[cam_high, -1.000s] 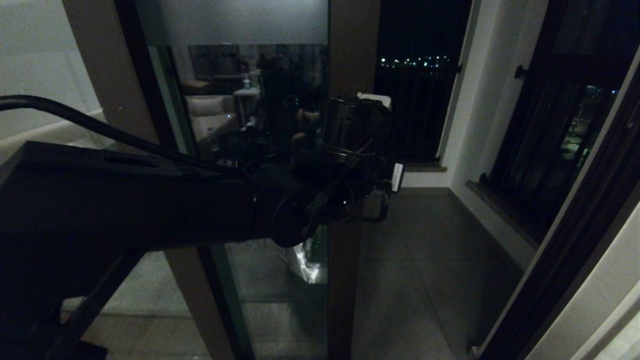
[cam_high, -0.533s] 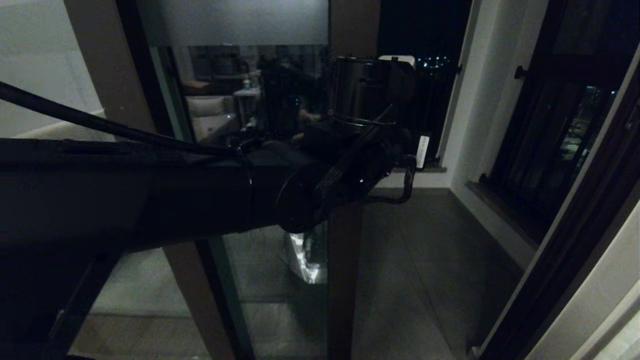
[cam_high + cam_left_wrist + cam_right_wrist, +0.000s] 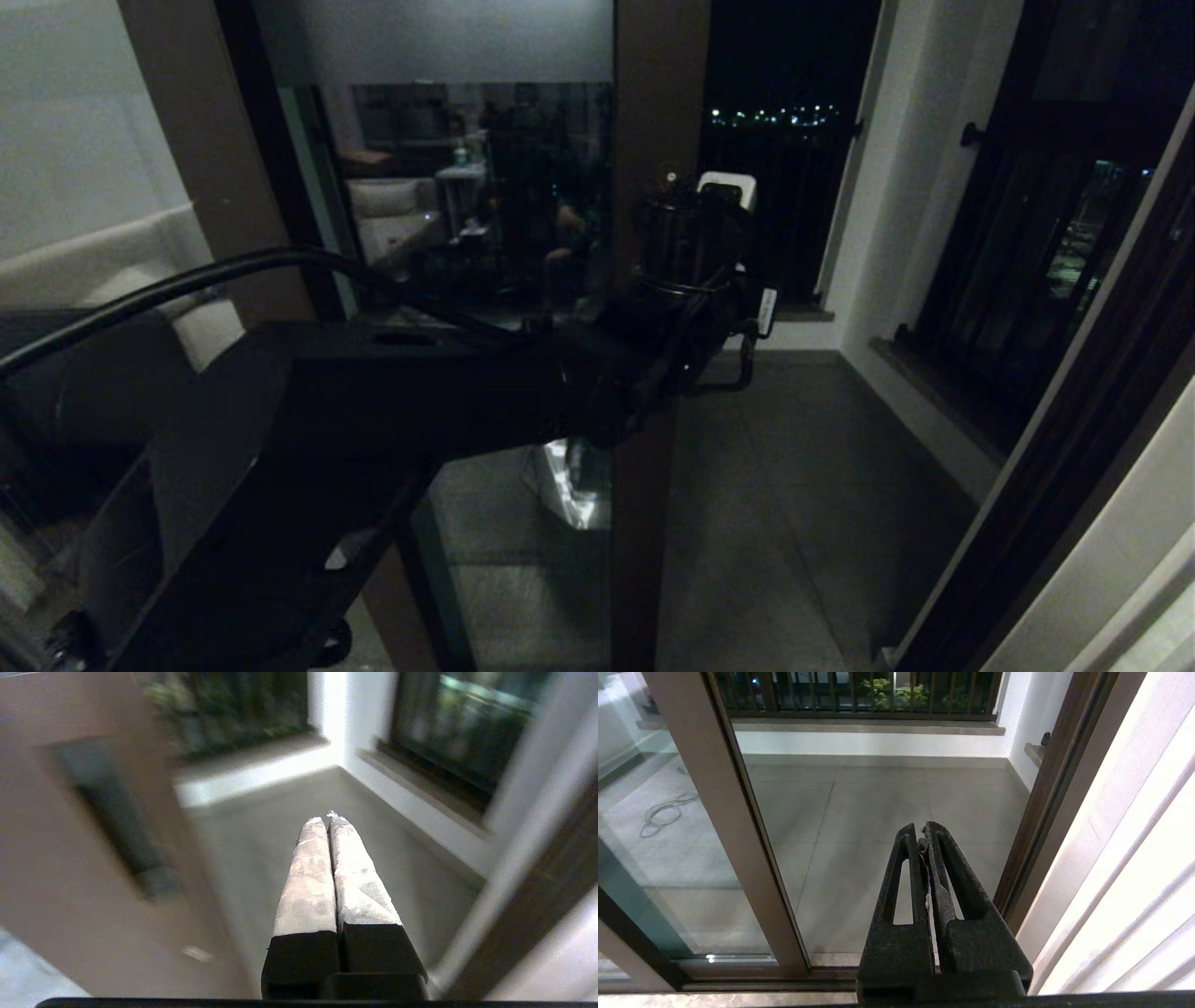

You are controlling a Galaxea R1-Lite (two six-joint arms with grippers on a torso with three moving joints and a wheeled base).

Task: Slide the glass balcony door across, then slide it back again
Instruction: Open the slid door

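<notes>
Brown, matt framing bounds the glass balcony door [image 3: 523, 233], whose frosted strip runs along its top and whose upright stile stands mid-doorway, the tiled balcony floor [image 3: 794, 523] open beside it. Left gripper [image 3: 327, 817] hangs just beside that stile, its two worn, pale fingers [image 3: 308, 877] pressed flat together; contact seems unlikely but is blurred. Right gripper [image 3: 923, 830], slotted black plastic, is closed too, low by the doorway.
</notes>
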